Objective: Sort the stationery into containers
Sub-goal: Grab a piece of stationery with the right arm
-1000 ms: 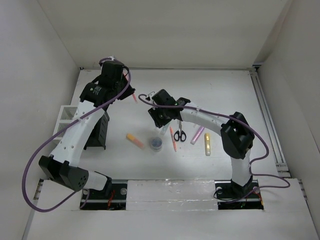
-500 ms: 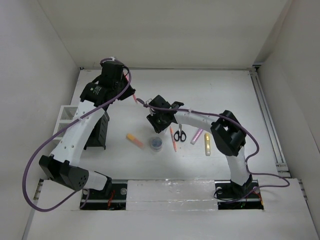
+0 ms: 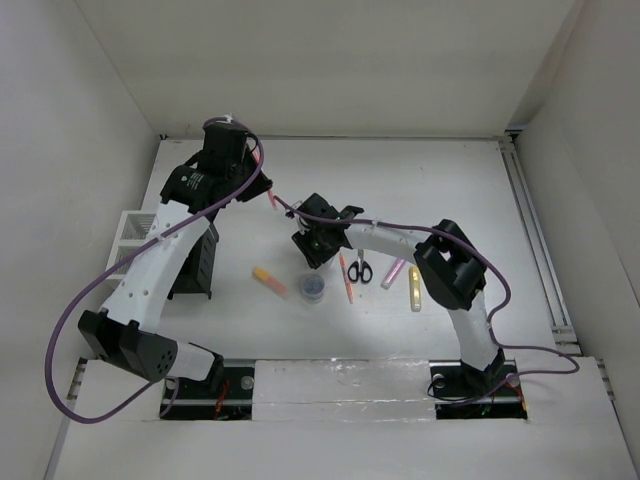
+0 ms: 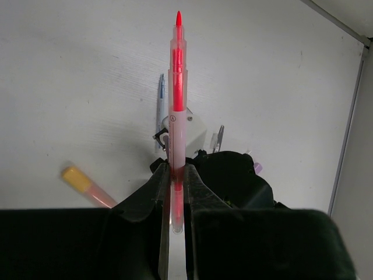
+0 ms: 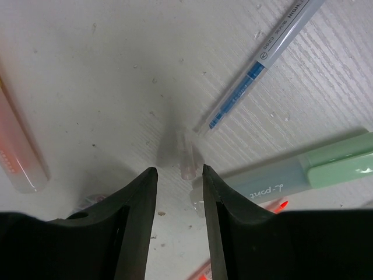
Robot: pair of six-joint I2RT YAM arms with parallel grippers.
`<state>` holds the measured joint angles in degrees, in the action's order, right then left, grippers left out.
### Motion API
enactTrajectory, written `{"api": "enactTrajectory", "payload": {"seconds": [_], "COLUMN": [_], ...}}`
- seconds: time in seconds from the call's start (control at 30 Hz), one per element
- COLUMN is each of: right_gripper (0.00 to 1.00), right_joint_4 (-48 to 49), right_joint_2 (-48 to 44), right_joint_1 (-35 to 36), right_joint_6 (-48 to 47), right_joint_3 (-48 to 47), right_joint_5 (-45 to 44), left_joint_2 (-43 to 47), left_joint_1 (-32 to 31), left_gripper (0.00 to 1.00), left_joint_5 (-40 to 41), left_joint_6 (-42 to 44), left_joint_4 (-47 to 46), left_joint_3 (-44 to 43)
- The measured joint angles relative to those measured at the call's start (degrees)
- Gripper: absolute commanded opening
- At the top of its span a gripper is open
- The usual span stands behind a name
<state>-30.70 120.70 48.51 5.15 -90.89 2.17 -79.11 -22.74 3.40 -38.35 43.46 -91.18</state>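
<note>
My left gripper (image 4: 176, 169) is shut on a red pen (image 4: 176, 105), held in the air at the back left with its tip (image 3: 271, 199) pointing out. My right gripper (image 5: 179, 172) hangs open just over the table, nothing between its fingers. A small clear cap (image 5: 187, 157) lies just beyond the fingertips, with a blue pen (image 5: 262, 58) and a green highlighter (image 5: 315, 169) to its right. In the top view, the black slatted holder (image 3: 195, 262) and the white mesh organiser (image 3: 130, 232) stand on the left.
Lying near the middle are an orange highlighter (image 3: 268, 280), a round grey-blue tub (image 3: 312, 287), a thin red pen (image 3: 347, 280), black scissors (image 3: 360, 268), a pink highlighter (image 3: 394, 270) and a yellow highlighter (image 3: 414, 288). White walls enclose the table.
The right arm's elbow has swung left and its gripper has shifted slightly left and nearer, staying open. The left arm holds the red pen where it was.
</note>
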Motion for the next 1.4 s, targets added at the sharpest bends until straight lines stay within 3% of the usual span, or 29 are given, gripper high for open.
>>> {"api": "enactTrajectory", "payload": {"seconds": [0.57,0.8,0.97,1.4], "right_gripper": [0.41,0.25,0.01,0.00], "right_joint_4": [1.40,1.64,1.81,0.22], "right_joint_2": [1.64,1.84,1.90,0.83], "right_joint_1": [0.00,-0.02,-0.04,0.00], "right_joint_6": [0.00,-0.15,-0.24,0.92], "right_joint_3": [-0.90,-0.98,-0.98,-0.98], "right_joint_5": [-0.17,-0.70,-1.36,-1.86], "left_joint_2": [-0.04,-0.04,-0.04,-0.04], "left_joint_1": [0.24,0.31,0.31,0.31], "left_gripper": [0.00,0.00,0.00,0.00], "left_joint_5": [-0.61,-0.63,-0.63,-0.66], "left_joint_6": [0.44,0.44,0.44,0.66], "left_joint_4": [-0.17,-0.15,-0.17,-0.66], "left_joint_3": [0.81,0.81,0.81,0.81]}}
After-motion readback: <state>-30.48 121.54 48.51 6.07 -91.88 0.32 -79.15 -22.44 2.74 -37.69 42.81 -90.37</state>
